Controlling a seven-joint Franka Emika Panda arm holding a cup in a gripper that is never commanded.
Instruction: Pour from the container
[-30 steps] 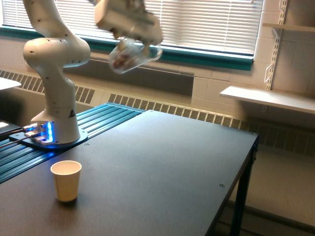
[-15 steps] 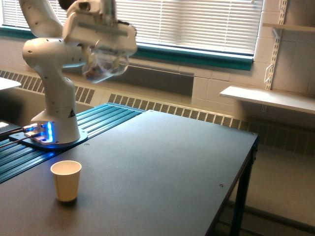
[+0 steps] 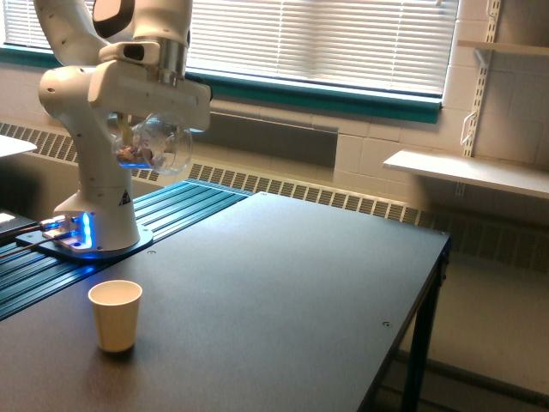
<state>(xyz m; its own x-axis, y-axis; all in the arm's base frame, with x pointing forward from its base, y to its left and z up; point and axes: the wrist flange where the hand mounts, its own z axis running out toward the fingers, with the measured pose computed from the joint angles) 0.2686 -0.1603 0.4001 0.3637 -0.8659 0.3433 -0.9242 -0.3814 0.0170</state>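
Up at about ten o'clock in the exterior view, hanging in the air well above the dark grey rectangular tabletop: the clear, rounded, see-through bowl-like container, tipped on its side, small pinkish-brown pieces gathered at its lower edge toward nine o'clock. Clamped on that container from above, the white blocky gripper of the white Franka arm; fingers themselves mostly hidden behind the clear wall, so exact contact hard to make out. Down at about seven o'clock, upright on the tabletop, well below the container and slightly toward nine o'clock from it: a cream opaque paper cup, mouth open upward, contents not visible. Nothing seen falling between container and cup. At nine o'clock, bolted on a teal ribbed metal strip, the arm's white round base with a glowing blue light. Along twelve o'clock, white slatted window blinds above a teal sill, with a cream radiator grille running beneath. At three o'clock, a white wall shelf on a slotted bracket.
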